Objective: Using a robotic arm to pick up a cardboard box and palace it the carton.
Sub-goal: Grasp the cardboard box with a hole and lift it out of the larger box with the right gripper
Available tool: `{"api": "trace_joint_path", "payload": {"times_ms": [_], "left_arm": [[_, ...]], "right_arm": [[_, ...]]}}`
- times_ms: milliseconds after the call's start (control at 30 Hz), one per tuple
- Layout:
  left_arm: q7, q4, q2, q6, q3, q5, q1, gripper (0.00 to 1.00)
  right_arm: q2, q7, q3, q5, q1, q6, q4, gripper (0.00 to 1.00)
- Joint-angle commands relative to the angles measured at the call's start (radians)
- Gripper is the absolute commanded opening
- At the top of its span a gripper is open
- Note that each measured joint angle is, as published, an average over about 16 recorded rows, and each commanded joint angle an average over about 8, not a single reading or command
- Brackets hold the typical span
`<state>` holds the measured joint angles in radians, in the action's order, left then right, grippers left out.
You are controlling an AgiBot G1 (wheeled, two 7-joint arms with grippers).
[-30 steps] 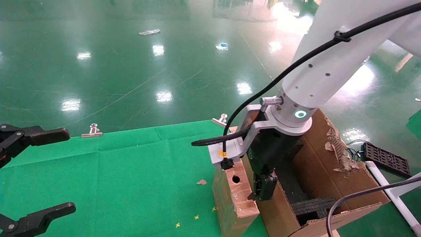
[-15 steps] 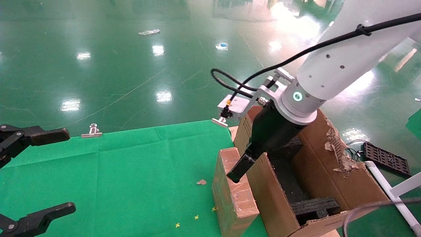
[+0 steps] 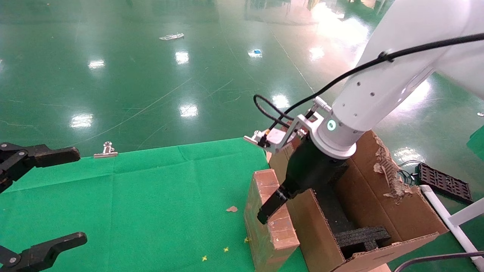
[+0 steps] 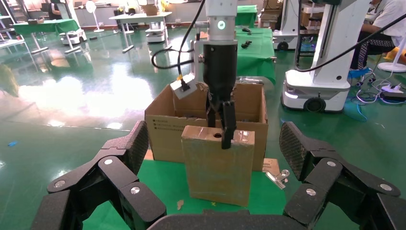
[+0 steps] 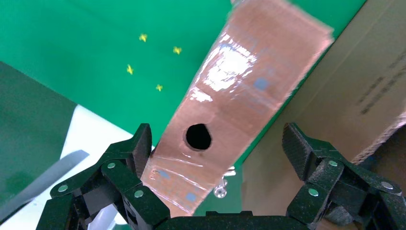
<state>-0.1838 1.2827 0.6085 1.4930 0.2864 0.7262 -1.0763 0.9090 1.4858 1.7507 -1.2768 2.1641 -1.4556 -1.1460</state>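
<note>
The small reddish-brown cardboard box (image 3: 278, 230) stands on edge on the green cloth, against the outside wall of the large tan carton (image 3: 363, 189). The white robotic arm's right gripper (image 3: 266, 213) is open and tilted over the box's thin top edge. In the right wrist view the gripper (image 5: 218, 139) straddles that taped edge (image 5: 239, 96) and its round hole (image 5: 198, 136), with one finger touching the box. The left wrist view shows one finger in front of the box (image 4: 218, 167) and the others behind it. My left gripper (image 3: 77, 195) is open and parked at the far left.
Black foam inserts (image 3: 361, 238) lie inside the carton, whose far flap is torn (image 3: 389, 170). Binder clips (image 3: 106, 150) (image 3: 254, 136) hold the cloth's far edge. A paper scrap (image 3: 231, 209) lies left of the box. A black grid part (image 3: 444, 183) and white pipe (image 3: 450, 223) are at the right.
My right wrist has turned, swinging its camera block from over the box up toward the back. The gripper then came down tilted onto the box's top edge. The box and left arm stayed put.
</note>
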Motion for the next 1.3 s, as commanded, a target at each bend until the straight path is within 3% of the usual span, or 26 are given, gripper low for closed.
{"api": "trace_joint_path", "payload": {"times_ms": [33,100,200,233,300,367,1300], "left_arm": [[0.0,0.0,0.0,0.0,0.0,0.0,0.0,0.98],[0.0,0.0,0.0,0.0,0.0,0.0,0.0,0.83],[0.0,0.0,0.0,0.0,0.0,0.0,0.0,0.48],[0.0,0.0,0.0,0.0,0.001,0.0,0.0,0.35],[0.0,0.0,0.0,0.0,0.001,0.0,0.0,0.13],[0.0,0.0,0.0,0.0,0.001,-0.001,0.0,0.02],[0.001,0.0,-0.001,-0.001,0.003,-0.002,-0.001,0.0]], "right_arm": [[0.009,0.007,0.006,-0.005,-0.011,0.002,0.006,0.68],[0.013,0.011,0.01,-0.011,-0.014,0.002,0.002,0.43],[0.015,0.02,0.016,-0.019,-0.016,0.003,-0.009,0.06],[0.015,0.024,0.017,-0.022,-0.016,0.003,-0.013,0.01],[0.013,0.031,0.02,-0.024,-0.017,0.004,-0.023,0.0],[0.01,0.038,0.022,-0.027,-0.018,0.004,-0.031,0.0],[-0.036,0.04,0.015,-0.048,0.005,0.028,-0.092,0.0]]}}
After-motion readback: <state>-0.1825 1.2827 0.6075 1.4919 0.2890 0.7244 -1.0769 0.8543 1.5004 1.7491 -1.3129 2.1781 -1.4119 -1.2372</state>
